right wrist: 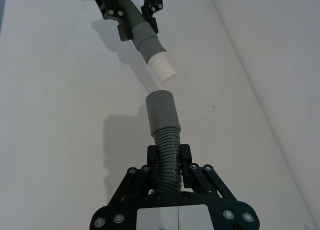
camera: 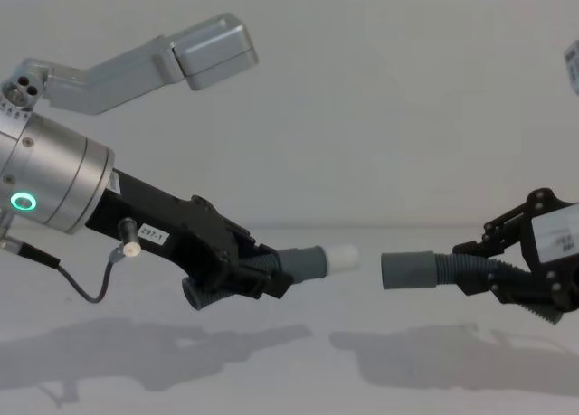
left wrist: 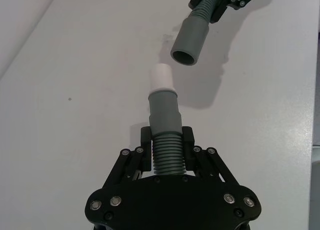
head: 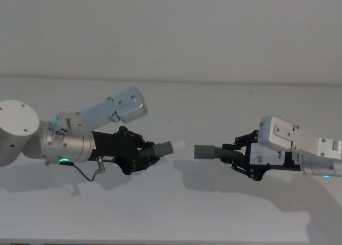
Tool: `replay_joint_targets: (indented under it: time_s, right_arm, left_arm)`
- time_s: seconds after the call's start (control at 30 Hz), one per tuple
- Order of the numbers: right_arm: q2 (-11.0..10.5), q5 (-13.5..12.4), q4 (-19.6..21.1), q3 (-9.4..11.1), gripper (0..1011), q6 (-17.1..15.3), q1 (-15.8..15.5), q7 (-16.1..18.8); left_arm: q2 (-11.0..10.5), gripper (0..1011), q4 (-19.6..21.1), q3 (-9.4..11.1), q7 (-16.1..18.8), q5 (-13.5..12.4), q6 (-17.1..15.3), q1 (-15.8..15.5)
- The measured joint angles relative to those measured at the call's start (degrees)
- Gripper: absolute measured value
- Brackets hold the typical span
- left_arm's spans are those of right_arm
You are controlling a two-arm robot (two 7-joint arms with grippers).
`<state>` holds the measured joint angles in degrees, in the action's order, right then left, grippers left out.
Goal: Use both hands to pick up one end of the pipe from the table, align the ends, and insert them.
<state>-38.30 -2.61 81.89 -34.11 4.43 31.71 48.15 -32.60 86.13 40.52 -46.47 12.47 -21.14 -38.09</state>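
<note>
Both pipe pieces hang in the air above the table [head: 171,218]. My left gripper [head: 145,153] [left wrist: 166,140] [camera: 264,276] is shut on the ribbed hose of one pipe piece [left wrist: 165,115]. That piece's grey collar ends in a paler narrow tip [left wrist: 161,75] [camera: 344,255] pointing right. My right gripper [head: 235,153] [right wrist: 168,157] [camera: 488,272] is shut on the ribbed part of the other pipe piece [right wrist: 162,115]. The round open collar mouth [left wrist: 184,55] [camera: 405,270] of this piece faces the tip. A short gap separates the two ends, which stand close to level, slightly out of line.
The pale table surface [camera: 289,379] carries only the arms' shadows. A plain light wall [head: 171,31] rises behind it. The left arm's silver body with its green light ring [camera: 22,201] fills the left side.
</note>
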Motion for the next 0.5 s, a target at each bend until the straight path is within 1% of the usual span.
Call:
replay_joint_targets:
  time_s: [0.5]
  right_arm:
    - [0.3, -0.3, -0.7, -0.8, 264, -0.6, 1.0, -0.3]
  left_arm:
    - [0.0, 341, -0.7, 1.2, -0.6, 0.5, 0.0, -1.0]
